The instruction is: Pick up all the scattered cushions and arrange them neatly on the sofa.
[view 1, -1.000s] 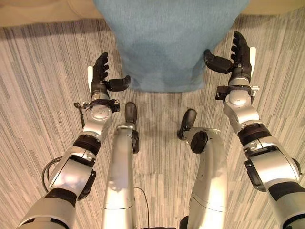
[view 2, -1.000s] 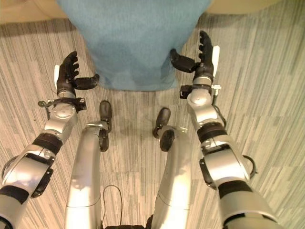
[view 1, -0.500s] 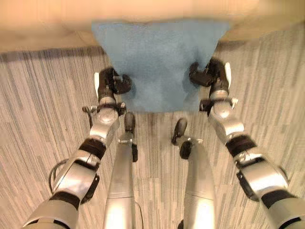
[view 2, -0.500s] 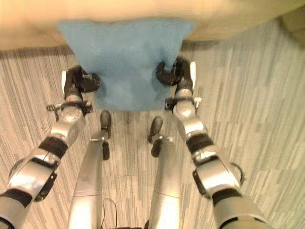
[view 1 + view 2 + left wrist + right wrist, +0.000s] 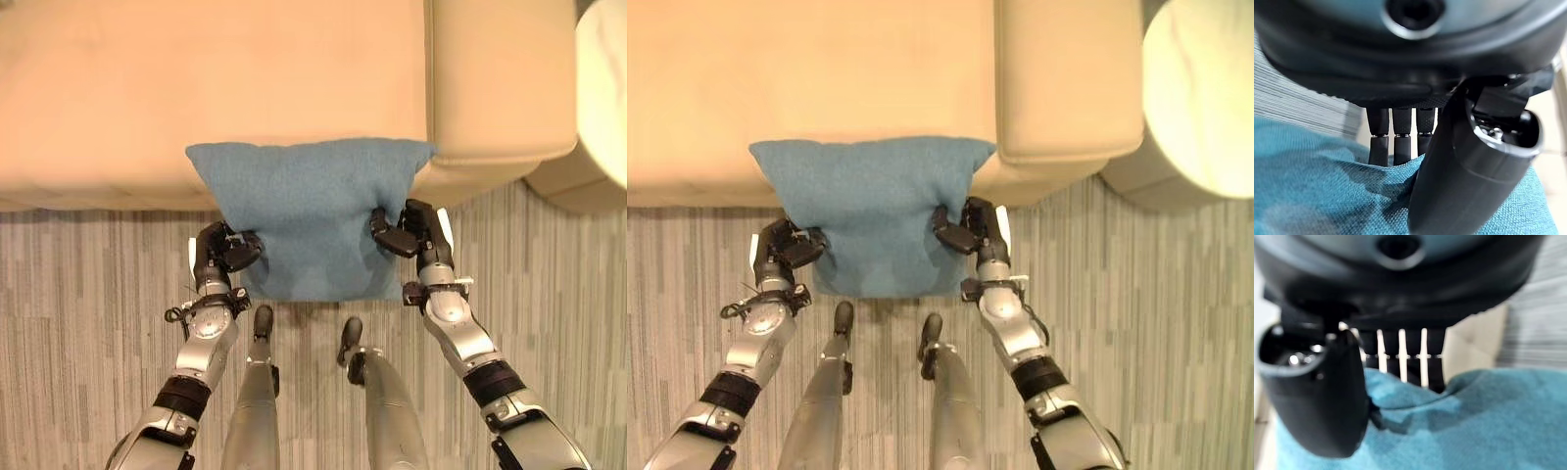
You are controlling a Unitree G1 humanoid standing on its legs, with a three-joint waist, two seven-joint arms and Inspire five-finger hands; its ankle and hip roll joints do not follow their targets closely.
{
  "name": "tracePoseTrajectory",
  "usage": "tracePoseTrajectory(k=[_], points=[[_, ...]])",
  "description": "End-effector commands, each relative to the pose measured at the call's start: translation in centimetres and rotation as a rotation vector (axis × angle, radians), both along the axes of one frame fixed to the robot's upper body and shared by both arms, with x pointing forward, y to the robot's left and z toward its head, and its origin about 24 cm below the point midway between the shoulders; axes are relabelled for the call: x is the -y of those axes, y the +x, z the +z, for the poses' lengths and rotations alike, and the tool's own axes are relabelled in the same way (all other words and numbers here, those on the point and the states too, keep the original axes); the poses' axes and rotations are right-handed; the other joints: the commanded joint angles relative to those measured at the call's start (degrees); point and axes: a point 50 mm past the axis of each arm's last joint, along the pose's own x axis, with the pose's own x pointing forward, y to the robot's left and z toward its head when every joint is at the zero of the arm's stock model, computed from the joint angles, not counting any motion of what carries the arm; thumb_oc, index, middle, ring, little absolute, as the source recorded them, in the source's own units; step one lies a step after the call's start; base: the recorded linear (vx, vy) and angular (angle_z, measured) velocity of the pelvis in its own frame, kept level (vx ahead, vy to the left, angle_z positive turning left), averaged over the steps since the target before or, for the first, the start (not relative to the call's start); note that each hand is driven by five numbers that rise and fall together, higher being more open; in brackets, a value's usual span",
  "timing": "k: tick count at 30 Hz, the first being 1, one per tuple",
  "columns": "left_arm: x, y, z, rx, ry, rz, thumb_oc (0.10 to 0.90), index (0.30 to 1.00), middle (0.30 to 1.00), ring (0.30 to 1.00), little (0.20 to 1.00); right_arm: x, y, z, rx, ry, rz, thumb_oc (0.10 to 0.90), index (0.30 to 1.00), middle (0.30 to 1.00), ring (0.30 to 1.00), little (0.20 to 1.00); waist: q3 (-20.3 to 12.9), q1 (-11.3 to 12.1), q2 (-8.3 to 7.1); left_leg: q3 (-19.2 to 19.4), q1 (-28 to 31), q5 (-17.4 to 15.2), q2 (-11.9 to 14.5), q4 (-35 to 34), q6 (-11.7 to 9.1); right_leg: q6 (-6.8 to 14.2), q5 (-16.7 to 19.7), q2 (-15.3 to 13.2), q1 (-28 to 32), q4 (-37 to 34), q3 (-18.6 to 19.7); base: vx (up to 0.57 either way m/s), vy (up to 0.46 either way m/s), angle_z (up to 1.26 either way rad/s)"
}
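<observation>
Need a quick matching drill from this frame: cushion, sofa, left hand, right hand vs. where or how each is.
Column A:
1. blue cushion
2. sofa
3. left hand
4. right hand

Column B:
a. beige, ahead of the robot
b. pinching the cushion's right edge
c. held between both hands, top edge at the seat's front
d. pinching the cushion's left edge

Pairs: 1-c, 2-a, 3-d, 4-b

The square teal-blue cloth cushion (image 5: 312,213) has a coarse, visibly woven weave with a soft matt nap, dented where it is pinched. The broad beige sofa (image 5: 196,88) looks smooth and matt, leather-like, with a stitched seam beside its arm. The striped grey carpet floor (image 5: 88,284) is fine-ribbed and dull. The left hand (image 5: 217,257) and right hand (image 5: 416,232) are dark matt plastic — glossier on the thumbs. The round cream side table looks smooth, faintly sheened.
</observation>
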Motion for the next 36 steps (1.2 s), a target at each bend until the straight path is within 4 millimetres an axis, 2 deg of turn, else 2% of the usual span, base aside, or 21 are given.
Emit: tracePoseTrajectory(k=[1, 4, 5, 11, 13, 16, 17, 18, 21, 22, 24, 26, 27, 29, 32, 36], points=[[3.4, 0.7, 7.4, 0.396, 0.011, -0.161, 0.400, 0.300, 0.300, 0.300, 0.300, -2.8, -1.0, 5.3, 0.288, 0.039, 0.174, 0.400, 0.300, 0.300, 0.300, 0.300, -0.85, -0.18, 1.20, -0.78, 3.54, -1.41, -0.23, -1.11, -0.32, 4.73, 6.51, -0.57, 10.20, -15.82, -0.73, 0.09, -0.062, 0.16], [3.3, -0.5, 6.3, 0.375, 0.002, -0.182, 0.400, 0.300, 0.300, 0.300, 0.300, -1.7, -2.1, 4.3, 0.268, 0.051, 0.152, 0.400, 0.300, 0.300, 0.300, 0.300, -2.66, -0.27, 1.09, -0.45, 8.30, -0.20, 0.67, -5.41, -0.35, 4.97, 7.82, 0.38, 15.69, -20.45, -1.94, 0.11, -0.018, 0.11], [3.0, -0.9, 5.7, 0.361, 0.010, -0.191, 0.400, 0.300, 0.300, 0.300, 0.300, -1.2, -2.5, 3.7, 0.249, 0.059, 0.147, 0.400, 0.300, 0.300, 0.300, 0.300, -4.23, -0.38, 1.02, -0.06, 10.50, -0.34, 1.08, -7.44, -0.48, 5.24, 8.04, 0.81, 18.30, -22.83, -1.95, 0.14, -0.004, 0.01], [1.8, -2.3, 3.6, 0.287, 0.031, -0.198, 0.400, 0.300, 0.300, 0.300, 0.300, -0.5, -3.4, 2.1, 0.195, 0.069, 0.141, 0.400, 0.300, 0.300, 0.300, 0.300, -9.04, -0.50, 0.76, 0.16, 15.91, -0.13, 1.73, -11.09, -0.17, 5.49, 8.23, 2.21, 24.06, -26.71, -1.82, 0.12, -0.011, -0.03], [1.6, -2.8, 2.8, 0.255, 0.021, -0.202, 0.400, 0.300, 0.300, 0.300, 0.300, 0.0, -3.8, 1.6, 0.172, 0.048, 0.136, 0.400, 0.300, 0.300, 0.300, 0.300, -10.21, -0.32, 0.55, -0.03, 17.52, -0.91, 1.92, -10.26, -0.13, 5.07, 7.42, 2.76, 26.77, -27.35, -1.48, 0.12, -0.045, 0.01], [1.7, -3.4, 1.7, 0.219, -0.012, -0.215, 0.400, 0.300, 0.300, 0.300, 0.300, 0.6, -4.2, 1.0, 0.152, 0.031, 0.125, 0.400, 0.300, 0.300, 0.300, 0.300, -10.38, -0.43, 0.44, -0.19, 16.91, -1.58, 1.68, -6.75, -0.72, 4.12, 6.42, 3.47, 29.34, -28.41, -1.03, 0.03, -0.052, 0.11], [1.8, -3.4, 1.5, 0.212, -0.018, -0.221, 0.400, 0.300, 0.300, 0.300, 0.300, 0.8, -4.3, 0.9, 0.149, 0.036, 0.116, 0.400, 0.300, 0.300, 0.300, 0.300, -10.14, -0.33, 0.28, -0.40, 15.88, -1.40, 1.23, -3.71, -1.35, 3.68, 6.30, 3.52, 30.00, -28.77, -1.28, -0.04, -0.074, 0.15], [2.0, -3.4, 1.5, 0.216, -0.030, -0.230, 0.400, 0.300, 0.300, 0.300, 0.300, 1.2, -4.4, 0.9, 0.152, 0.040, 0.099, 0.400, 0.300, 0.300, 0.300, 0.300, -9.71, -0.25, 0.12, -0.60, 13.07, 0.34, 0.69, 1.45, -2.05, 3.17, 6.15, 3.57, 30.75, -29.46, -1.86, -0.05, -0.079, 0.14], [2.5, -3.6, 0.9, 0.197, -0.055, -0.255, 0.400, 0.300, 0.300, 0.300, 0.300, 1.7, -4.5, 0.7, 0.148, 0.033, 0.070, 0.400, 0.300, 0.300, 0.300, 0.300, -10.99, -0.68, -0.13, 3.04, 12.08, -0.65, 1.62, 0.78, -0.11, 3.39, 6.35, 3.14, 32.54, -30.79, -3.47, 0.07, -0.014, 0.58], [2.9, -3.7, 0.5, 0.173, -0.051, -0.276, 0.400, 0.300, 0.300, 0.300, 0.300, 2.2, -4.7, 0.5, 0.139, 0.040, 0.046, 0.400, 0.300, 0.300, 0.300, 0.300, -12.38, -0.98, 0.03, 6.22, 12.21, 0.40, 2.25, -2.19, 0.85, 3.67, 6.44, 2.92, 33.74, -31.48, -4.36, 0.20, 0.065, 0.73], [3.0, -3.6, 0.5, 0.169, -0.023, -0.289, 0.400, 0.300, 0.300, 0.300, 0.300, 2.5, -4.8, 0.6, 0.142, 0.047, 0.028, 0.400, 0.300, 0.300, 0.300, 0.300, -13.36, -0.86, 0.10, 8.72, 11.79, 1.30, 1.66, -4.30, 1.28, 4.02, 6.26, 2.96, 35.12, -32.03, -4.73, 0.22, 0.102, 0.41], [3.0, -3.6, 0.6, 0.169, -0.014, -0.296, 0.400, 0.300, 0.300, 0.300, 0.300, 2.5, -4.8, 0.6, 0.141, 0.051, 0.028, 0.400, 0.300, 0.300, 0.300, 0.300, -13.75, -0.52, 0.11, 9.13, 12.36, 1.09, 1.05, -5.27, 1.62, 4.26, 6.11, 2.94, 35.73, -32.02, -4.41, 0.18, 0.125, 0.23], [2.8, -4.0, 0.4, 0.165, -0.009, -0.298, 0.400, 0.300, 0.300, 0.300, 0.300, 2.3, -4.9, 0.5, 0.136, 0.051, 0.037, 0.400, 0.300, 0.300, 0.300, 0.300, -14.92, -0.64, 0.34, 9.08, 14.98, 0.00, 0.36, -7.48, 2.33, 4.92, 5.74, 2.66, 36.62, -31.61, -4.18, 0.23, 0.168, 0.00], [2.7, -4.3, 0.6, 0.170, -0.002, -0.306, 0.400, 0.300, 0.300, 0.300, 0.300, 2.2, -5.0, 0.2, 0.125, 0.059, 0.047, 0.400, 0.300, 0.300, 0.300, 0.300, -15.68, -0.46, -0.34, 8.34, 15.46, -1.34, -0.76, -6.42, 2.86, 5.72, 5.62, 1.34, 37.47, -31.21, -3.55, 0.27, 0.202, -0.38], [2.4, -4.6, 0.6, 0.171, 0.014, -0.315, 0.400, 0.300, 0.300, 0.300, 0.300, 1.7, -5.1, -0.1, 0.110, 0.054, 0.066, 0.400, 0.300, 0.300, 0.300, 0.300, -16.48, 0.19, -1.09, 9.19, 17.12, -4.60, -2.11, -4.52, 4.37, 7.23, 5.63, -0.79, 38.36, -30.07, -1.69, 0.21, 0.199, -0.28], [2.2, -4.7, 1.0, 0.179, 0.031, -0.326, 0.400, 0.300, 0.300, 0.300, 0.300, 1.1, -5.1, 0.1, 0.117, 0.047, 0.088, 0.400, 0.300, 0.300, 0.300, 0.300, -16.60, 0.55, -1.18, 10.48, 19.41, -7.37, -3.48, -3.66, 6.56, 9.19, 7.73, -3.81, 36.27, -22.52, 0.75, 0.14, 0.199, -0.30]])
